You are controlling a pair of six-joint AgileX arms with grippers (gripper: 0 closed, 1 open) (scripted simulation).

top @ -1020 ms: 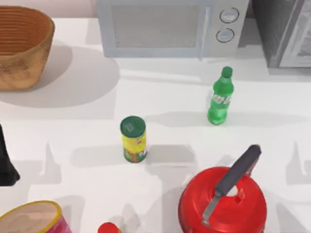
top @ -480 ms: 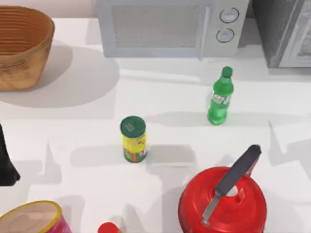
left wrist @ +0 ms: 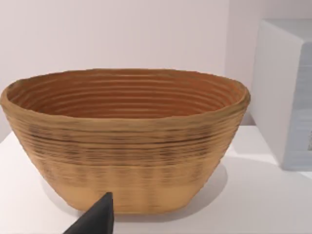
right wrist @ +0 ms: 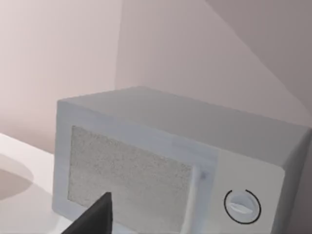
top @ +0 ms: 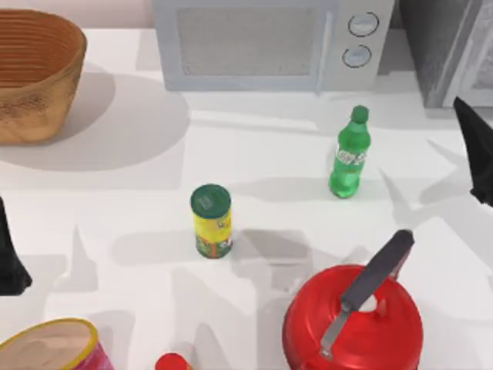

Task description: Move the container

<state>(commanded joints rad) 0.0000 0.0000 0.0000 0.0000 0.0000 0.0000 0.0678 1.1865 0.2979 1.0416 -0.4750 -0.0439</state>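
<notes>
The container (top: 350,154), a small green soda bottle with a green cap and a white-and-green label, stands upright right of the table's middle, in front of the microwave. My right gripper (top: 476,150) is a dark shape at the right edge, level with the bottle and well apart from it. My left gripper (top: 9,254) sits parked at the left edge, far from the bottle.
A yellow can with a green lid (top: 211,220) stands mid-table. A red pot with a grey handle (top: 353,324) is at the front right. A wicker basket (top: 35,73) (left wrist: 124,141) sits back left, a microwave (top: 269,42) (right wrist: 161,170) along the back. A pink tub (top: 54,347) is front left.
My right arm has come into the top view at the right edge, and its shadows have shifted left across the table. The bottle and my left arm have not moved.
</notes>
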